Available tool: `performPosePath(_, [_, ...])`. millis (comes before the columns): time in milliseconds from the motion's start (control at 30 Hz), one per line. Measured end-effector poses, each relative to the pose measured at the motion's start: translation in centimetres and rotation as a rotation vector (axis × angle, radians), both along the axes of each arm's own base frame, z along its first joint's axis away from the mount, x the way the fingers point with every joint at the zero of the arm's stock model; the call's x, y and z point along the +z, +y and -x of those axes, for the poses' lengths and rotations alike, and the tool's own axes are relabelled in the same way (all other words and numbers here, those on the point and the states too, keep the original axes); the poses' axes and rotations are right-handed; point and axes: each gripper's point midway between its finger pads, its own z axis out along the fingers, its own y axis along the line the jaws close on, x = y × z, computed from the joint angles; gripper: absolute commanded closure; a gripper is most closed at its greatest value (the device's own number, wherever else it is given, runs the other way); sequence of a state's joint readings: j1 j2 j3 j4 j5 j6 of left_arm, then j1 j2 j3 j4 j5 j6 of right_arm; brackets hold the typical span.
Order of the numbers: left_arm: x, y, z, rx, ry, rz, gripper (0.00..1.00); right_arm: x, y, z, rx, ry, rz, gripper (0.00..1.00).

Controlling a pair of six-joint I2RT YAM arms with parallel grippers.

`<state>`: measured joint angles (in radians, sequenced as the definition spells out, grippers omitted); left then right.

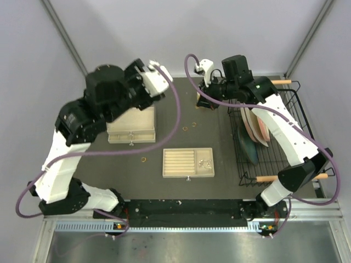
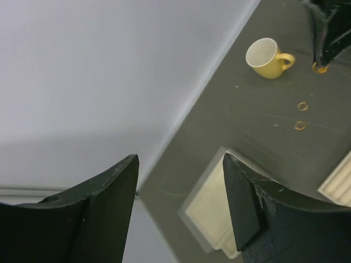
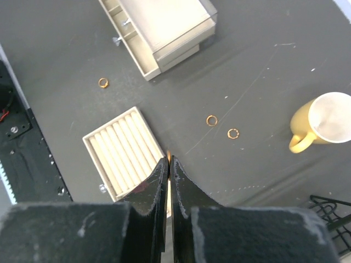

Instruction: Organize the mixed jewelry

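Sorting barely begun | tray [image 1: 186,174] shows only glittery cluster [image 1: 205,163] | rings [image 1: 185,129] loose on tabletop [image 1: 137,181] at tray's 9 and 12 o'clock | left pincer [image 2: 181,159] wide, empty | right pincer [image 3: 169,161] pinched closed

In the top view, the open mat [image 1: 214,131] at the frame's centre gives me room between the cream drawer chest [image 1: 131,125] at left and the black dish rack [image 1: 274,148] at right. Only two small rings [image 3: 211,120] lie there. The slotted tray [image 1: 188,163] fills the lower centre. The yellow mug [image 3: 323,121] stands at upper centre, and the left arm [image 1: 104,93] hangs over the chest.
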<state>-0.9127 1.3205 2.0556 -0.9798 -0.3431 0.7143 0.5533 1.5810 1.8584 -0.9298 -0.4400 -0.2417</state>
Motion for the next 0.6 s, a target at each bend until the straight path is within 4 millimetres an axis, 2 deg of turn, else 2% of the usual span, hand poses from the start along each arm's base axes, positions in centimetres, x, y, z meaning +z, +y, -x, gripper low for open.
performPosePath(67, [-0.4,1.5,-1.5,0.044,0.093,0.077,0.34,0.0,0.0,0.5,0.017,0.011,-0.009,1.00])
performPosePath(100, [-1.3,2.4,-2.0,0.064,0.151,0.106,0.35,0.1,0.0,0.6,0.023,0.015,-0.015,1.00])
performPosePath(133, [-2.4,3.0,-2.3,0.079,0.204,0.122,0.35,0.2,0.0,0.7,0.030,0.018,-0.023,1.00])
performPosePath(233, [-6.7,3.1,-2.4,0.061,0.407,0.217,0.37,0.7,0.1,1.2,0.051,0.032,-0.053,1.00])
performPosePath(300, [-10.0,2.4,-1.8,0.028,0.549,0.279,0.37,1.2,0.4,1.7,0.070,0.042,-0.079,1.00])
performPosePath(433, [-14.6,-0.4,-0.4,-0.083,0.754,0.425,0.37,2.6,1.1,2.9,0.115,0.056,-0.145,1.00])
performPosePath(500, [-15.7,-2.1,0.3,-0.157,0.826,0.497,0.37,3.5,1.5,3.4,0.139,0.058,-0.185,1.00])
performPosePath(600, [-15.7,-4.0,0.9,-0.267,0.859,0.602,0.37,5.3,2.3,3.9,0.172,0.045,-0.256,1.00])
